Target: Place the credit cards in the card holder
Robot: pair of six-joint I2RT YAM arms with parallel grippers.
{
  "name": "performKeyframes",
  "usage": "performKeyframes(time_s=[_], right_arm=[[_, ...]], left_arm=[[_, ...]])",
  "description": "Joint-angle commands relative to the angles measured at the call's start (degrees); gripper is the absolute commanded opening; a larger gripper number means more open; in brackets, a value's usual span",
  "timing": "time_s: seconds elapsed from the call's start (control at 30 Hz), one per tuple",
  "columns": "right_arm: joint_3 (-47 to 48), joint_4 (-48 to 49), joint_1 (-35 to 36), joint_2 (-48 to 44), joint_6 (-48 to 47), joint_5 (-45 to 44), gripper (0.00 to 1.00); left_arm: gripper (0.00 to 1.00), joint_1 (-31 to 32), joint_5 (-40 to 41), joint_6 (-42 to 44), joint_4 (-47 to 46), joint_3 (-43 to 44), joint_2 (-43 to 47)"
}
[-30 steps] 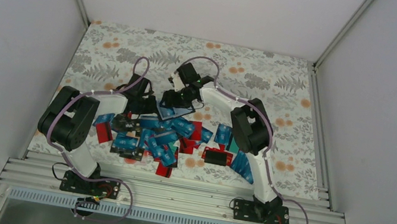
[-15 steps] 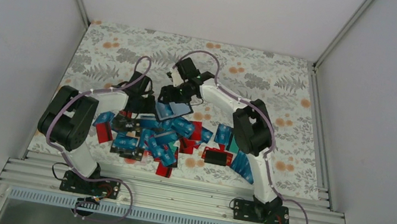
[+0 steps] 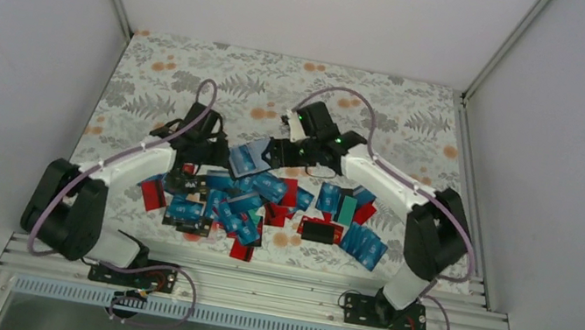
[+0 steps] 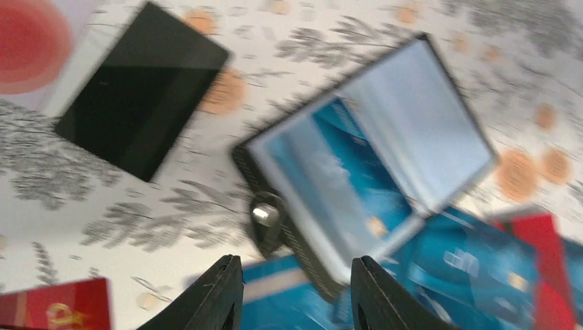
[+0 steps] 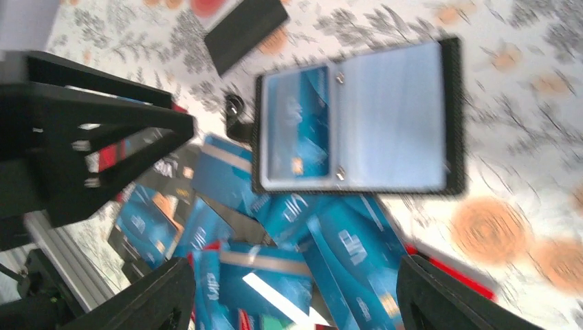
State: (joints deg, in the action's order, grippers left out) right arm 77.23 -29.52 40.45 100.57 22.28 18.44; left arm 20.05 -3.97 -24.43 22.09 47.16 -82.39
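Seen from above, a loose heap of credit cards (image 3: 252, 203), mostly blue with some red, lies across the near half of a floral-patterned bench (image 3: 196, 79). Two robot arms reach in from the near edge and meet at the far side of the heap.

Between them lies the card holder (image 3: 247, 158). It is spread open and flat on the bench, with its pale grey-blue inside facing up and its near edge touching the heap. It lies open this way so that its pockets can be reached from above. One blue card (image 4: 330, 172) already sits in a pocket of one half. The other half looks empty, though the wrist views are blurred.

The left tool (image 4: 295, 265) hangs over the holder's near corner. Its fingers are moderately apart and grip nothing. A small snap tab (image 4: 267, 218) sticks out from the holder's edge just beyond it.

The right tool (image 5: 294, 262) hovers above the holder and the cards beside it. Its fingers are spread wide and it holds nothing.

A single black card (image 4: 141, 89) lies apart on the bare cloth to the left of the holder.

Most of the cards are outside the holder, so the task appears to be at an early stage. The likely next step is to take hold of the holder itself and lift it.
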Motion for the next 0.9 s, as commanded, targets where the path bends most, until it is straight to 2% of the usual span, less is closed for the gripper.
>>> performKeyframes(time_s=[0.0, 0.17, 0.27, 0.4, 0.53, 0.6, 0.77, 0.87], right_arm=[[-11.5, 4.59, -1.3, -8.76, 4.72, -5.05, 0.75], [-20.64, 6.66, -2.34, -16.92, 7.32, -6.41, 0.77], [-24.13, 7.51, -3.01, -18.03, 7.26, -6.08, 0.78], [-27.56, 10.79, -3.19, -17.41, 8.06, 1.34, 0.77], [-32.55, 18.33, -3.11, -16.81, 13.61, 10.92, 0.74], [-33.96, 21.13, -2.97, -16.01, 15.62, 12.86, 0.74], [-30.85, 20.59, -3.18, -12.38, 13.54, 9.71, 0.73], [-28.47, 20.99, -3.49, -9.13, 11.22, 9.45, 0.72]], left_arm=[[0.41, 6.46, 0.87, 1.44, 3.6, -1.29, 5.8], [0.43, 13.96, 1.14, 0.27, 6.7, -0.77, 7.3], [0.44, 17.48, 0.28, 0.17, 6.81, -1.07, 6.72], [0.44, 21.35, 1.6, 0.22, 6.36, -1.39, 3.49], [0.44, 21.87, 3.28, -0.92, 5.3, -1.54, -0.53], [0.45, 21.85, 3.14, -1.06, 4.33, -1.46, -2.01], [0.48, 21.85, 2.06, -2.22, 0.22, -1.2, -2.66], [0.44, 21.87, -0.17, -4.78, -2.61, -1.15, -3.33]])
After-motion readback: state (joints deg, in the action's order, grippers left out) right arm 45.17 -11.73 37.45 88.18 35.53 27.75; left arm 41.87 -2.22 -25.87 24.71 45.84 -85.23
